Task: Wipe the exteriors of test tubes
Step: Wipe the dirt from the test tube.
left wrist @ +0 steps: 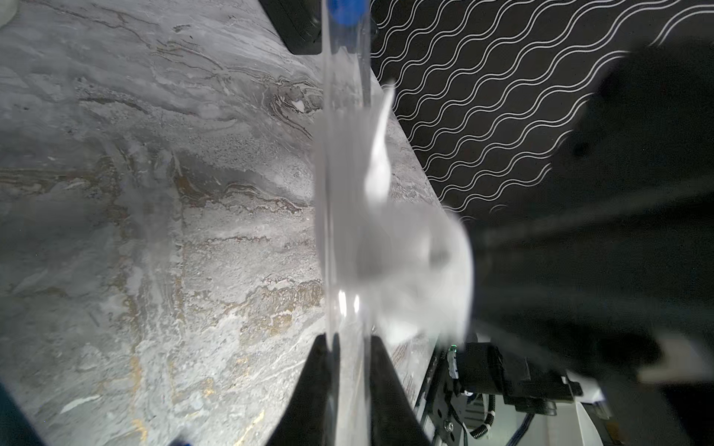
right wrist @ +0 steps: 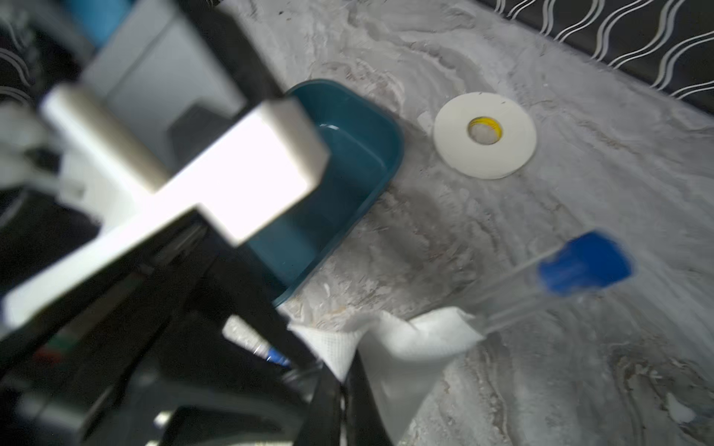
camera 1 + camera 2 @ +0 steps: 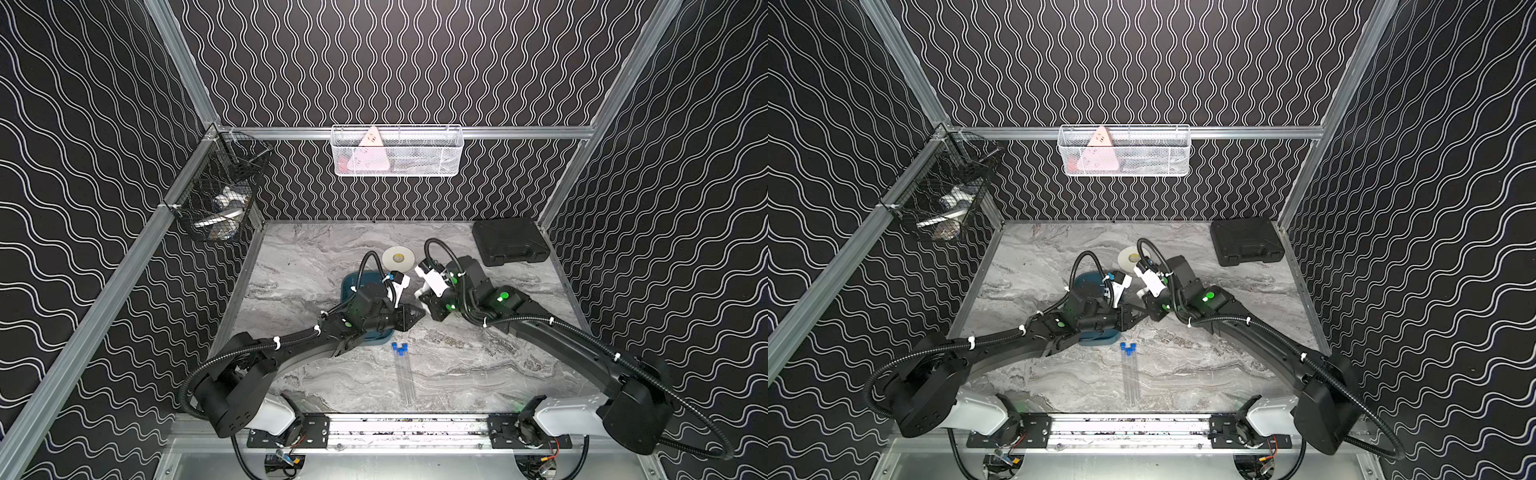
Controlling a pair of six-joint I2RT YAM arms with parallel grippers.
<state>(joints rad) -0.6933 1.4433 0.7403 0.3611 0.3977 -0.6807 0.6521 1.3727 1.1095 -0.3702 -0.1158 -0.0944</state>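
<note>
Clamping a tube (image 1: 344, 116), the left fingers (image 1: 309, 390) are holding it while the right fingers (image 2: 326, 409) are pinching tissue (image 2: 409, 340) against it.

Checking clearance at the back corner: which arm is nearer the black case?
Right. The right arm lies just in front of the black case; the left arm stretches over the teal tray, farther across the table.

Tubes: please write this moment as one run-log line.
left gripper: shut on tube | right gripper: shut on tissue | table: three tubes
</note>
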